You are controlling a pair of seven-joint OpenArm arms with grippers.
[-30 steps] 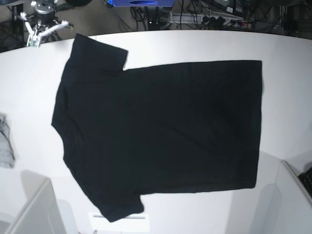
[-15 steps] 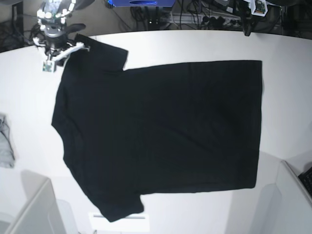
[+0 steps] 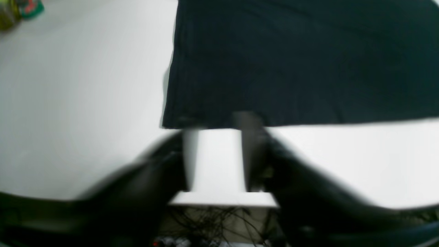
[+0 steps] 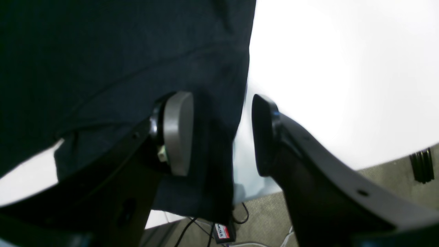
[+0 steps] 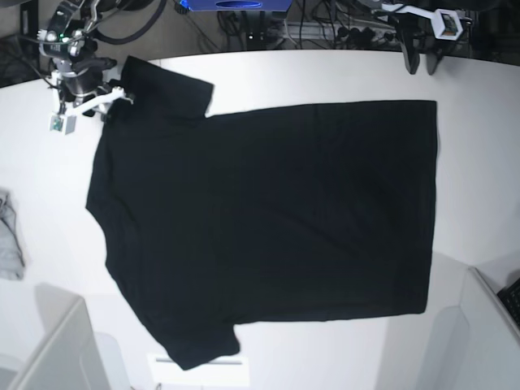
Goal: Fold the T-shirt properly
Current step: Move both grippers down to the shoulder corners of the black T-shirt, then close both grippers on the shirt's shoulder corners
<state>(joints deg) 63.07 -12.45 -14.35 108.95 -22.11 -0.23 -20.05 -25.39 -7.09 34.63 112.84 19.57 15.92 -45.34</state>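
Note:
The black T-shirt [image 5: 268, 219] lies spread flat, plain side up, on the white table [image 5: 325, 77], with its sleeves to the left and its hem to the right. My right gripper [image 5: 112, 104] is at the far sleeve's outer edge. In the right wrist view the gripper [image 4: 221, 135] is open, and the sleeve's edge [image 4: 223, 85] lies between its fingers. My left gripper [image 5: 421, 58] hangs over the table's far edge, short of the far hem corner [image 5: 432, 103]. Its wrist view is blurred. There the gripper [image 3: 216, 154] looks open and empty, just before the hem corner [image 3: 171, 120].
A small grey cloth [image 5: 8, 244] lies at the table's left edge. White box walls stand at the front left [image 5: 57, 349] and front right [image 5: 479, 325]. Cables and equipment [image 5: 325, 28] run behind the table's far edge.
My right gripper has moved down and left onto the far sleeve's edge. My left arm has come further into view at the top right, toward the far hem corner. The shirt has not moved.

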